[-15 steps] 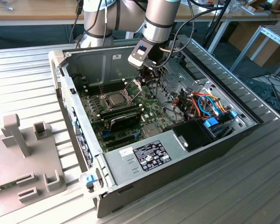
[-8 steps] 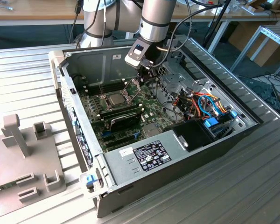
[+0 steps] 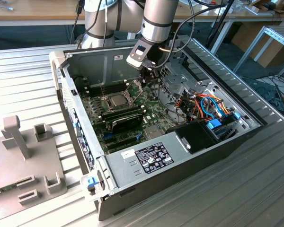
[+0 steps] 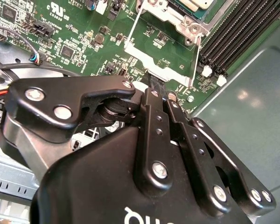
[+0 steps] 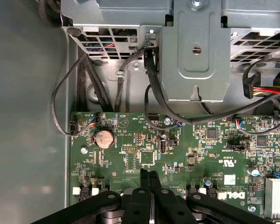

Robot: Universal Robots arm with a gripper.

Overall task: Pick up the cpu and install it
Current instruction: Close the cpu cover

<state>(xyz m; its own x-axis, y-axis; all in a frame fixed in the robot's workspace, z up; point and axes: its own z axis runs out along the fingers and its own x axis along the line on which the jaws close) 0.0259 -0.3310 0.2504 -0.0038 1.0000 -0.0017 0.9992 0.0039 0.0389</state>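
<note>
In the exterior view the cpu [image 3: 119,100], a small silver-grey square, lies flat in its socket on the green motherboard [image 3: 149,113] inside the open computer case [image 3: 180,161]. The hinged metal socket frame [image 3: 134,88] stands tilted up just beside it; the second wrist view sees its window [image 4: 164,70] from close by. My gripper [image 3: 150,81] hangs over the board right of the socket, shut with nothing between its fingers. Its tips [image 4: 155,86] sit at the upper edge of the raised frame; whether they touch it I cannot tell. In the first wrist view the fingertips [image 5: 145,173] are pressed together above the board.
A black oblong module [image 3: 124,124] lies in front of the socket. The power supply [image 3: 151,158] fills the case's near end, the metal drive cage [image 5: 191,51] and coloured cables [image 3: 208,106] its right side. Grey fixtures [image 3: 23,142] stand outside on the exterior view's left.
</note>
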